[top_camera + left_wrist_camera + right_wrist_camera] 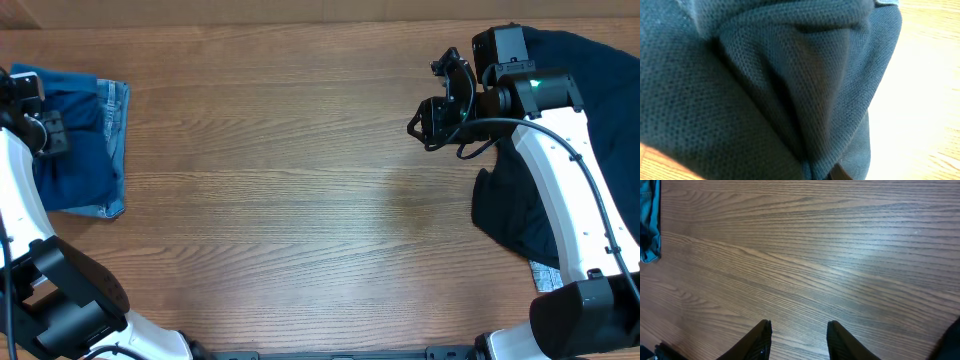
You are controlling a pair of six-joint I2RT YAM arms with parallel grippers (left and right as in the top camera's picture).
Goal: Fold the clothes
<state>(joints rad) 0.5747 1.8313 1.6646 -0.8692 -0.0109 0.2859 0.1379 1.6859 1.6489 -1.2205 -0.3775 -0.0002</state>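
Observation:
The mid-blue jersey top (75, 160) hangs from my left gripper at the table's far left, above light-blue denim jeans (115, 110). My left gripper (48, 132) sits over the top's left part. In the left wrist view the top's knit fabric (765, 85) fills the picture and its creases run down into the jaws, so the gripper is shut on it; only a dark sliver of one finger (840, 173) shows. My right gripper (425, 120) hangs open over bare wood at the right, with nothing between its fingers (760, 340). The dark navy garment (590, 60) lies crumpled behind it.
The navy garment also spreads down the right side (510, 210) beneath the right arm. A small patterned cloth edge (545, 272) peeks out near that arm's base. The wooden table (300, 180) stretches between the two piles. The jeans' edge (650, 225) shows far off in the right wrist view.

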